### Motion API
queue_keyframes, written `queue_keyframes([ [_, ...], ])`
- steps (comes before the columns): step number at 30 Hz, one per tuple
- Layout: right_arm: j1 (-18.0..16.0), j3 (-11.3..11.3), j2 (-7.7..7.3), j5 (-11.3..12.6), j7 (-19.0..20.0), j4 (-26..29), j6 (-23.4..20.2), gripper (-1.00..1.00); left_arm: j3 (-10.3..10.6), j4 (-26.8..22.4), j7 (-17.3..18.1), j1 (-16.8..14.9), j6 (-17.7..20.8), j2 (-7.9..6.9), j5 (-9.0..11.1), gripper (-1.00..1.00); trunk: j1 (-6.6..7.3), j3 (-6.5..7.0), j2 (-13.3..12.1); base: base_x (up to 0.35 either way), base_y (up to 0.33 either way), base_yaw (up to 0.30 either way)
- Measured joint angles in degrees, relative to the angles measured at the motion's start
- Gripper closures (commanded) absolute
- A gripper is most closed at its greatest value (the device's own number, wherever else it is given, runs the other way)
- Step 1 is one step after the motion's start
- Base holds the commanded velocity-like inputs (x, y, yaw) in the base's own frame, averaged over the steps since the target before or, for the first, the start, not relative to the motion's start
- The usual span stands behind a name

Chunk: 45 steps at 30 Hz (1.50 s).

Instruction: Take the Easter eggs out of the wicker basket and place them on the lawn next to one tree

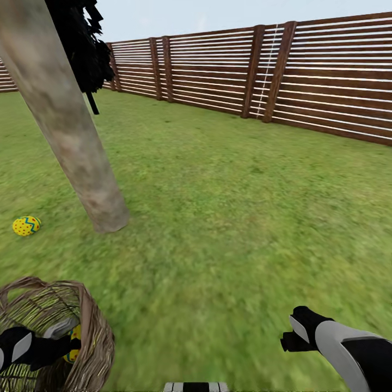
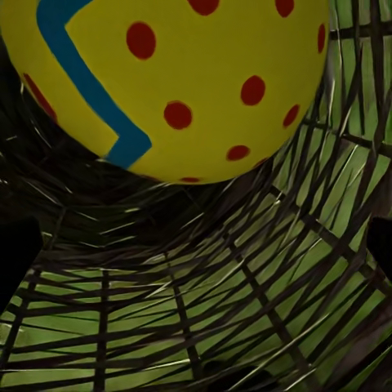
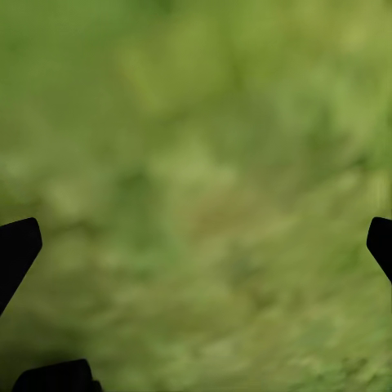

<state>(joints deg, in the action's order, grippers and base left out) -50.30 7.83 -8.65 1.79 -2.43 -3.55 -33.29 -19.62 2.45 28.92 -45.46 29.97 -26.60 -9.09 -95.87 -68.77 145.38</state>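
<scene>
The wicker basket stands on the lawn at the near left. My left gripper reaches into it, open. In the left wrist view a yellow Easter egg with red dots and a teal zigzag lies just ahead of the left gripper, against the woven basket wall, with the dark fingertips wide apart. The same egg peeks out beside the fingers. A second egg lies on the grass left of the tree trunk. My right gripper hovers open over bare grass.
A brown slatted fence runs along the back and right. A dark near-black conical tree stands behind the trunk. Open grass stretches from the trunk's base to the fence.
</scene>
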Motion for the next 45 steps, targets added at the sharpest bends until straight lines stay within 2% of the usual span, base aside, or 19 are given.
queue_keyframes([
  [4,0.0,0.0,0.02,0.0,0.0,0.0,0.0,-1.0,0.0,0.0,0.0,0.0,0.0,0.0,0.0,-1.0,-0.1,-0.89,0.1,0.0,0.0,0.0],
  [15,0.0,0.0,0.02,0.0,0.0,0.0,0.0,-1.0,0.0,0.0,0.0,0.0,0.0,0.2,0.0,-1.0,-0.1,-0.89,0.1,-0.006,0.005,0.0],
  [23,0.0,0.0,0.02,0.0,0.0,0.0,0.0,-1.0,-0.1,0.0,0.0,0.0,0.0,0.31,0.1,-1.0,-0.1,-0.89,0.1,-0.004,0.184,0.0],
  [45,0.0,0.0,0.17,0.0,0.0,-0.1,0.0,-1.0,-0.1,0.1,0.0,0.0,0.0,0.37,0.6,-1.0,-0.09,-0.89,0.1,0.045,-0.018,0.0],
])
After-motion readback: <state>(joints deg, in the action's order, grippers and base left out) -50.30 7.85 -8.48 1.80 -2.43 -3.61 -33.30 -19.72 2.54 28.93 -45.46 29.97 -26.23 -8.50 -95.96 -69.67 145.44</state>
